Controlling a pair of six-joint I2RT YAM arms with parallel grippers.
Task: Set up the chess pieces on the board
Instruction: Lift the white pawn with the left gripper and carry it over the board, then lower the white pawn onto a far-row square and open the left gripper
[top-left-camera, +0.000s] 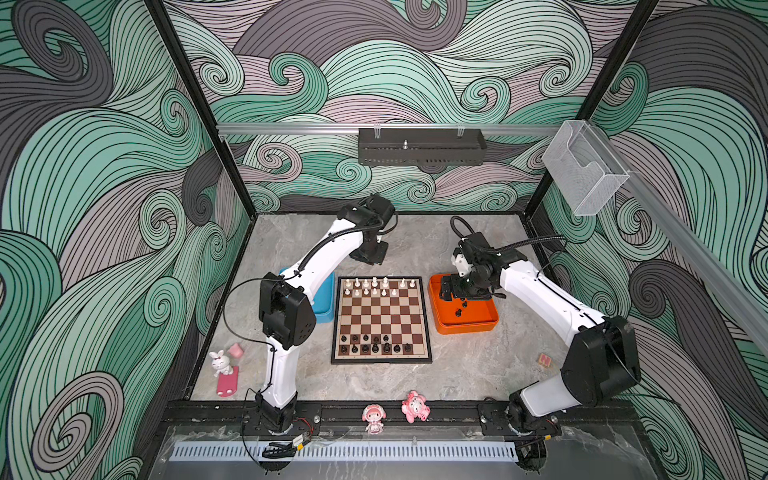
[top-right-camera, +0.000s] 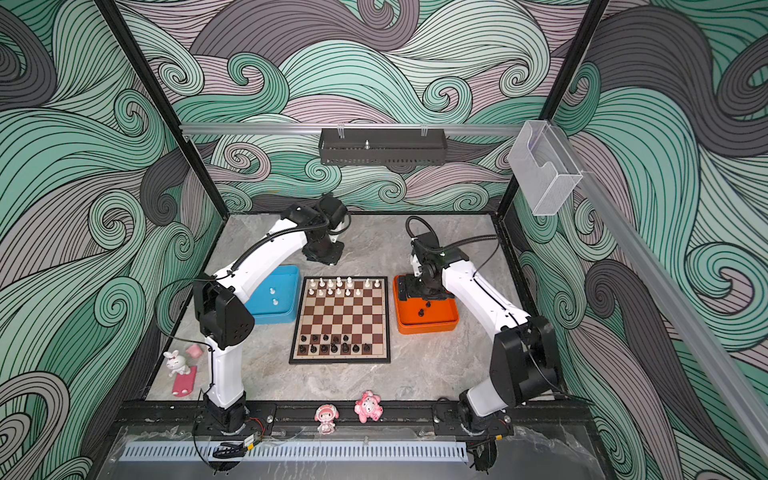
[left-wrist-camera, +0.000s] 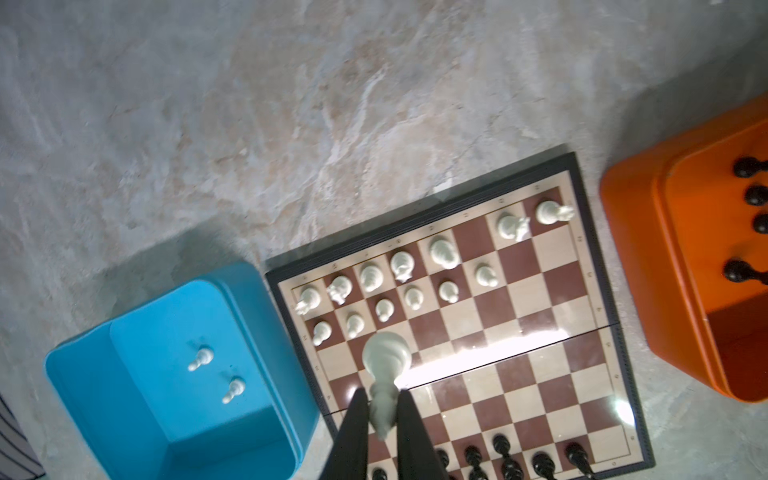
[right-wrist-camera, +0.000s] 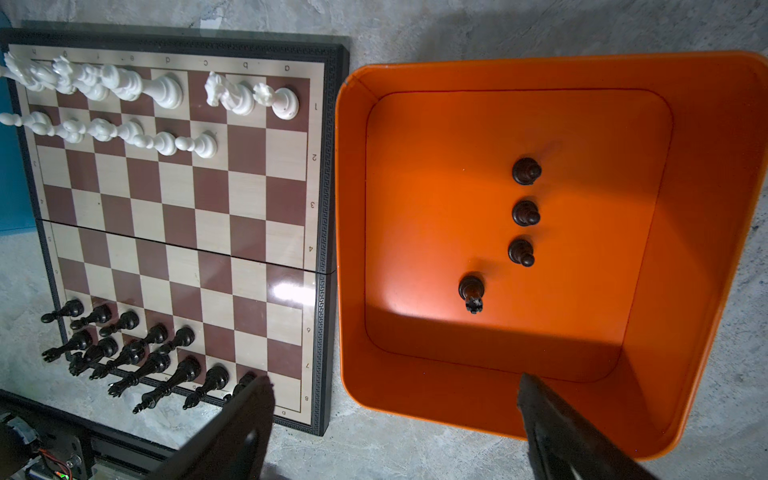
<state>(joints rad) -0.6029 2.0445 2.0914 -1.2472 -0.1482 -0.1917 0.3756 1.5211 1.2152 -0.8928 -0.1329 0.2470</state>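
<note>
As seen from its own wrist camera, left gripper (left-wrist-camera: 382, 399): closed down to a narrow gap, clamped on the upper stem of a white piece (left-wrist-camera: 386, 361), round base pointing away from the fingers.
White piece, place: in the air, clear of the board (top-left-camera: 381, 320) and the tabletop (top-left-camera: 457, 374); hidden under the wrist in both top views.
Left arm (top-left-camera: 328, 249): stretched toward the far side of the tabletop, wrist beyond the board's far edge.
Right gripper (right-wrist-camera: 395, 380): spread wide, holding nothing, poised above the orange tray (right-wrist-camera: 706, 166).
Orange tray, place: on the tabletop just right of the board.
Orange tray, contents: three black pawns (right-wrist-camera: 525, 212) upright in a line, a black rook (right-wrist-camera: 471, 291) upright a little apart.
Blue tray (left-wrist-camera: 83, 374): just left of the board, two white pawns (left-wrist-camera: 200, 358) upright inside, not touching.
Board, place: flat between the two trays.
White pieces (top-left-camera: 374, 283): on the far two rows; seven on the back row, gap on the third square from the orange-tray side; six pawns ahead, last two squares toward the orange tray bare.
Black pieces (top-left-camera: 375, 348): on the near two rows; seven on the back row, corner by the orange tray bare; five pawns ahead, filling from the blue-tray side.
</note>
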